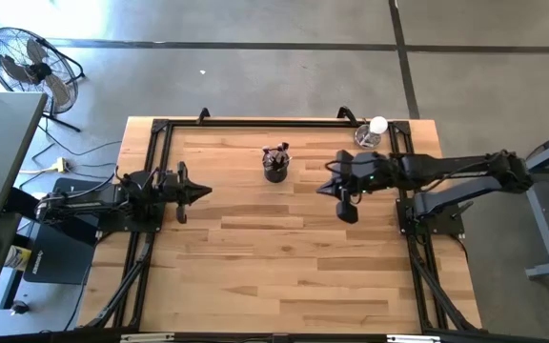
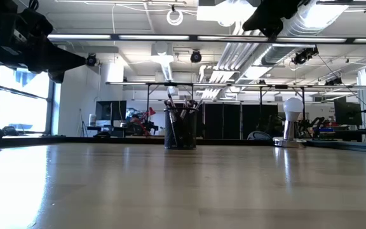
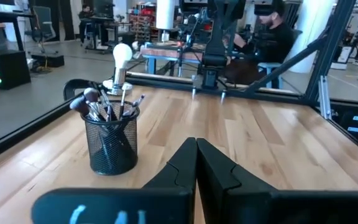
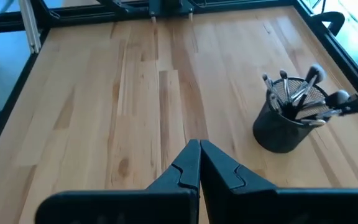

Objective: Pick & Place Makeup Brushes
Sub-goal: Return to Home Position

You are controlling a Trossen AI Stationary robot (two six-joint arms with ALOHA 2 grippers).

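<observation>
Several makeup brushes (image 3: 101, 106) stand bristle-up inside a black mesh cup (image 3: 111, 144) near the table's far edge; the brushes (image 1: 275, 154) and cup (image 1: 275, 170) show in the high view, the cup (image 2: 180, 130) in the low view, and both brushes (image 4: 303, 93) and cup (image 4: 284, 124) in the right wrist view. My left gripper (image 1: 206, 191) hovers shut at the table's left side. My right gripper (image 1: 320, 188) hovers shut to the right of the cup, raised above the table. In their wrist views the left gripper (image 3: 196, 146) and right gripper (image 4: 200, 148) show fingertips together, holding nothing.
A white bulb-shaped lamp with a shiny base (image 1: 373, 131) stands at the far right corner of the table (image 1: 284, 267). A black frame rail (image 1: 274, 121) runs along the far edge. A fan (image 1: 29, 65) stands on the floor beyond the left side. A person (image 3: 272, 37) sits behind the right arm.
</observation>
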